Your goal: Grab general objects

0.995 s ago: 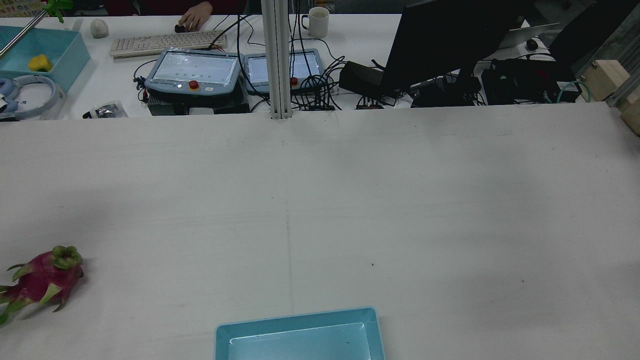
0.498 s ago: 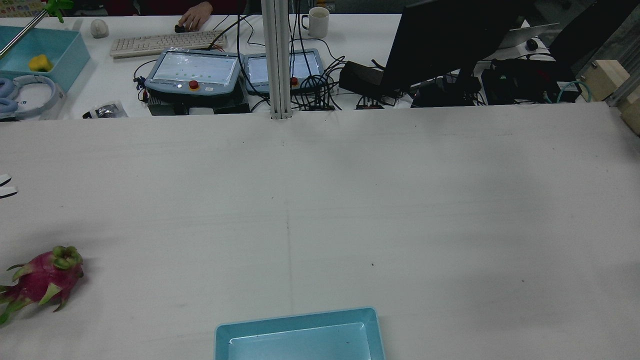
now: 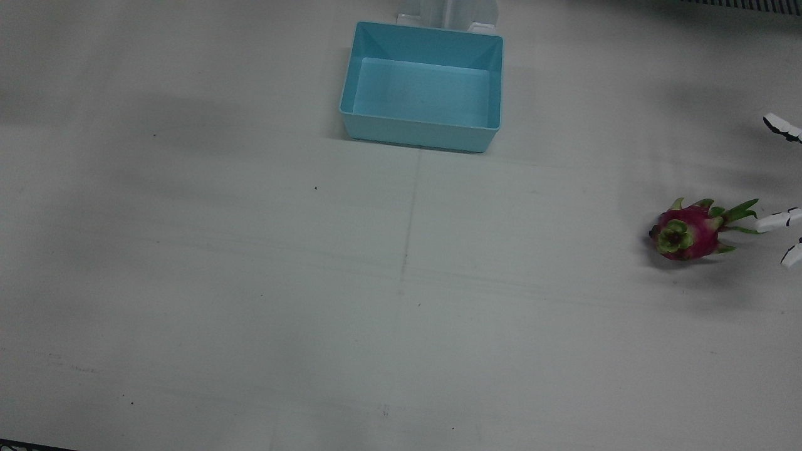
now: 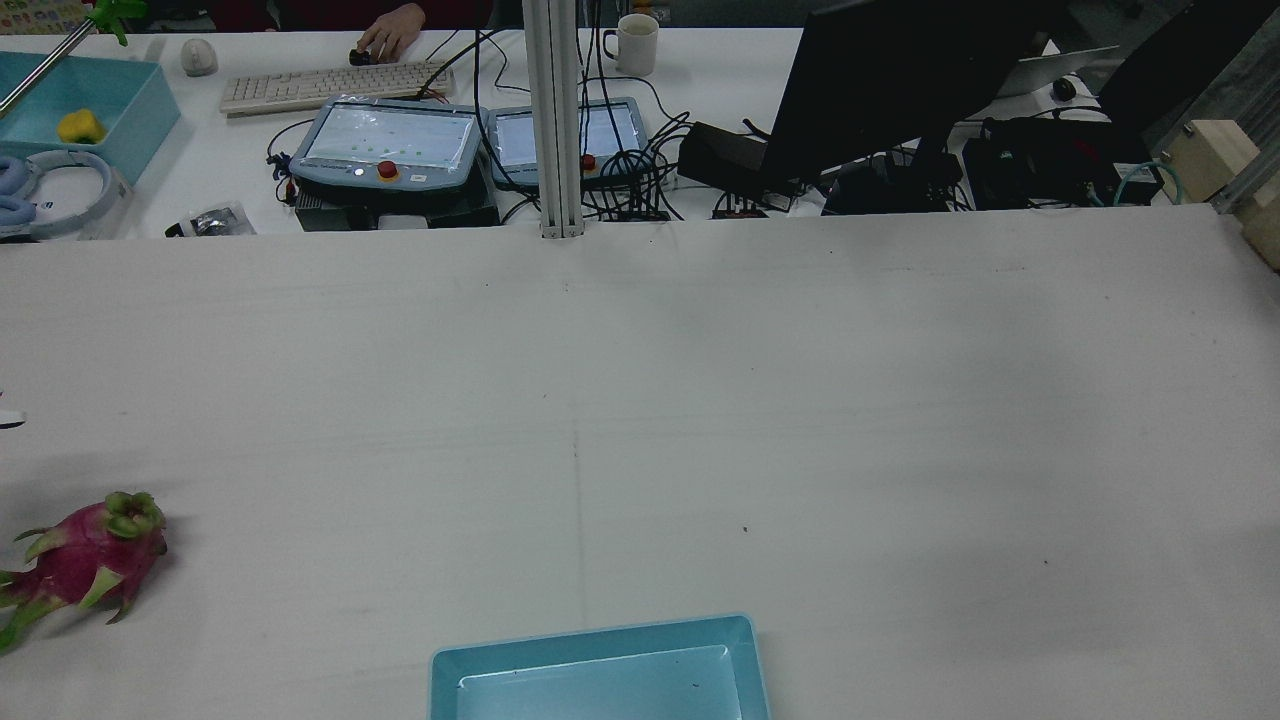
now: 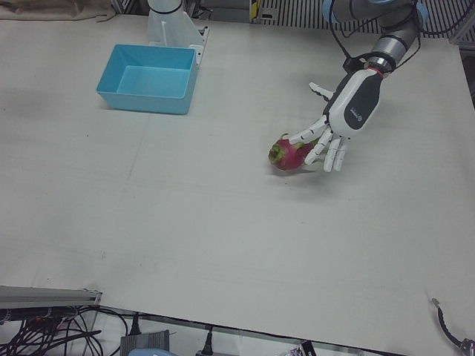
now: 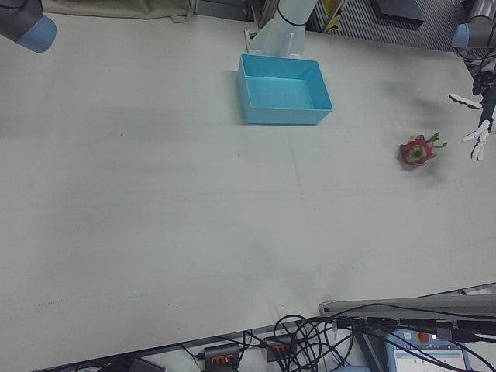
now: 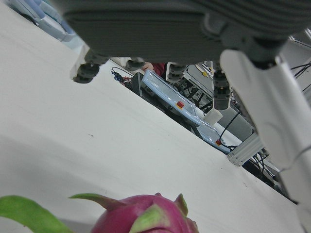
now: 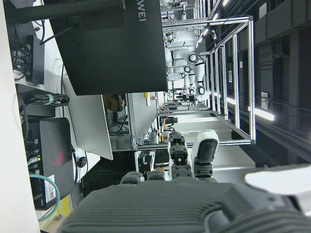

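Left hand closing in, nothing grasped

White left hand point(image 5: 335, 133), fingers spread wide, hovers beside the spiky magenta dragon fruit point(image 5: 291, 153); the grasp itself remains.

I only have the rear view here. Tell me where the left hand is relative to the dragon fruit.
Observer: In the left-front view the left hand hangs beside the dragon fruit, its fingers spread and reaching toward its leafy end.
Operator: Say whether it has a hold yet.
Observer: No. The front view shows fingers just beside the leaves with the fruit lying on the table.
Operator: Check the bin.
Observer: The front view shows the blue bin with nothing in it, across the table from the fruit.
Operator: And the right hand.
Observer: Only its own camera shows it, facing away from the table; I cannot tell whether it is open.
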Controlling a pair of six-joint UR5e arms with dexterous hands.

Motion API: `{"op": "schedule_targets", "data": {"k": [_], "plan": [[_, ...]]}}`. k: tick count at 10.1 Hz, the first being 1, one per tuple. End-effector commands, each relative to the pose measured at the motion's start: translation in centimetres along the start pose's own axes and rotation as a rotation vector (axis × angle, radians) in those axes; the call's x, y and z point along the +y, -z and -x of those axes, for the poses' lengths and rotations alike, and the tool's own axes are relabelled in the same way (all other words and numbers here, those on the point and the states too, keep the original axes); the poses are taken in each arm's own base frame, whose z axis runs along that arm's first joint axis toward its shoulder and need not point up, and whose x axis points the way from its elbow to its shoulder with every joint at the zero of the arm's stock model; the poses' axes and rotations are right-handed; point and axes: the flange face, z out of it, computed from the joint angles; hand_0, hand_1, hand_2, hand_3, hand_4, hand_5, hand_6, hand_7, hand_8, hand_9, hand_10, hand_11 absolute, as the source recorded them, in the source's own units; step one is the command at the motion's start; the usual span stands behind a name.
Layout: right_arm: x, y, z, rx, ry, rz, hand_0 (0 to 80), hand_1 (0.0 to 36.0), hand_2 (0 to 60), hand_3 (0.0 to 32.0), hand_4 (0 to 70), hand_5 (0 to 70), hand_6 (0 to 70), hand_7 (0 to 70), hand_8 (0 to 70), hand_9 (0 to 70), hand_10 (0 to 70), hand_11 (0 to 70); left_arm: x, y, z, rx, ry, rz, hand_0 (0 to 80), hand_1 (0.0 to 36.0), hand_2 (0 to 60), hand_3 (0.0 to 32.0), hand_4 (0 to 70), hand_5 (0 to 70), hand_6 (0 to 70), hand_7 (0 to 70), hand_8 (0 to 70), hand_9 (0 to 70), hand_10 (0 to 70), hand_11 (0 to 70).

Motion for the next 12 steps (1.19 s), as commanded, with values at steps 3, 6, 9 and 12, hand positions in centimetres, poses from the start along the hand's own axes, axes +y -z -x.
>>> {"op": "schedule_targets", "data": {"k": [3,6,9,12], "plan": [[0.0,0.0,0.0,0.0,0.0,0.0,0.0,0.0,0.0,0.0,0.0,0.0,0.0,0.0,0.0,0.0,0.0,0.0,-0.7,-2.7,3.0,-0.022,-0.016,-0.079,80.0,24.7,0.0,32.0,0.0,22.7,0.0,14.9,0.0,1.5,0.0,0.0],[0.0,0.0,0.0,0.0,0.0,0.0,0.0,0.0,0.0,0.0,0.0,0.0,0.0,0.0,0.0,0.0,0.0,0.0,2.5,-4.1,5.2,-0.084,-0.024,-0.04,80.0,24.7,0.0,32.0,0.0,23.3,0.0,17.0,0.0,2.0,0.0,0.0],[0.0,0.0,0.0,0.0,0.0,0.0,0.0,0.0,0.0,0.0,0.0,0.0,0.0,0.0,0.0,0.0,0.0,0.0,7.1,-9.6,2.7,-0.119,-0.025,-0.046,80.0,25.1,0.0,32.0,0.0,23.2,0.0,16.7,0.0,1.9,0.0,0.0],[0.0,0.0,0.0,0.0,0.0,0.0,0.0,0.0,0.0,0.0,0.0,0.0,0.0,0.0,0.0,0.0,0.0,0.0,5.9,-9.9,4.3,-0.151,-0.04,-0.096,80.0,26.0,0.0,32.0,0.0,19.5,0.0,15.0,0.0,1.6,0.0,0.0]]}}
